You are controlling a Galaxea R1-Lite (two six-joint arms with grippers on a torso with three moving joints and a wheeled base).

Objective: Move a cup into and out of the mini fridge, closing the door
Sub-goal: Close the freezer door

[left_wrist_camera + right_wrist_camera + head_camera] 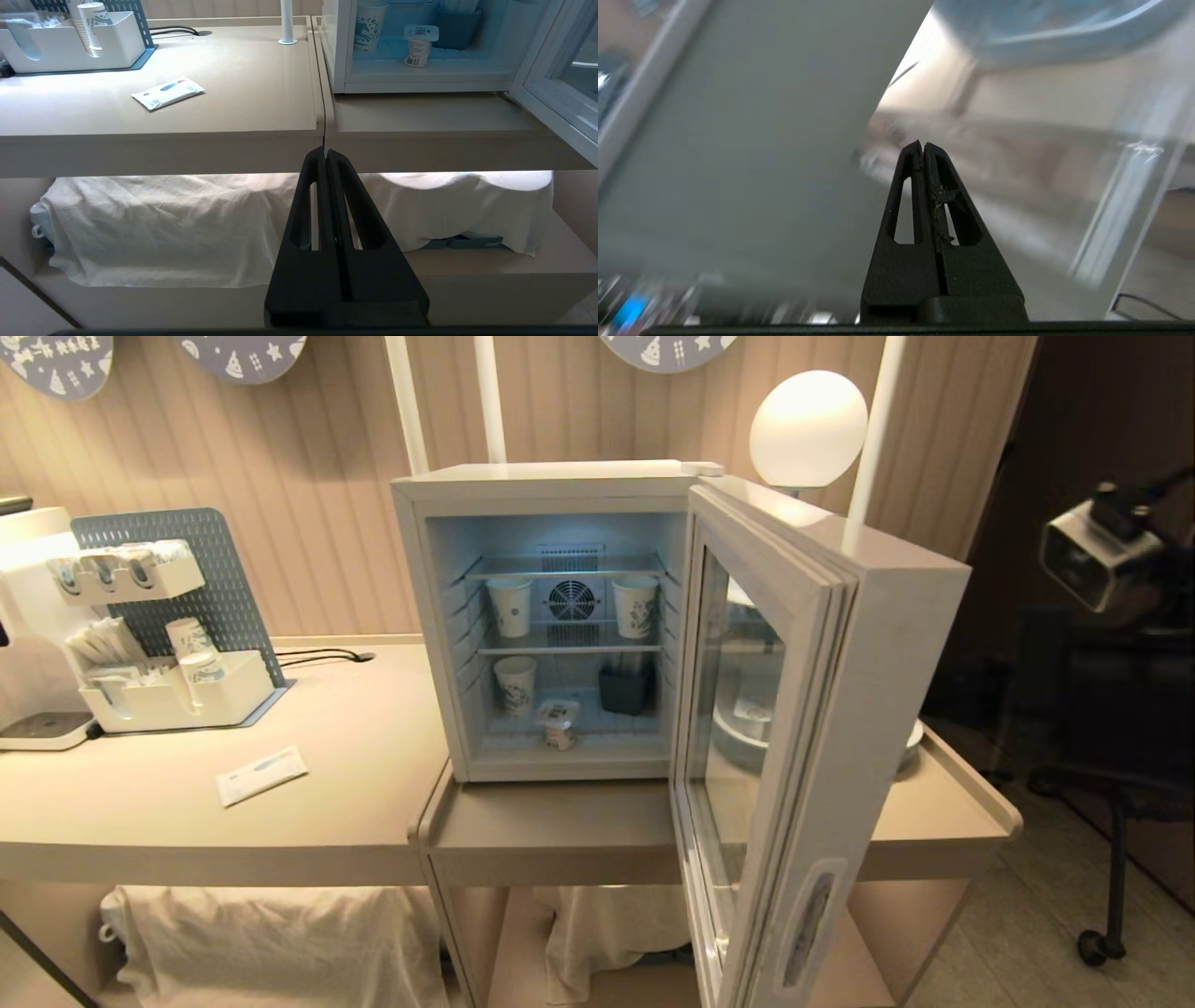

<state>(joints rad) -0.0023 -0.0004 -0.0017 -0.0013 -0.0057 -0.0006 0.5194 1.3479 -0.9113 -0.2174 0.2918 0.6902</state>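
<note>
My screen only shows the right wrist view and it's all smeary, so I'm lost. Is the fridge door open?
Observer: Yes. The door stands wide open on the right side of the mini fridge.
Operator: Where's the little cup?
Observer: The cup stands upright on the fridge's bottom shelf, near the front, about in the middle.
Operator: What's the other arm doing?
Observer: The left gripper is shut and empty, low in front of the counter, touching nothing.
</note>
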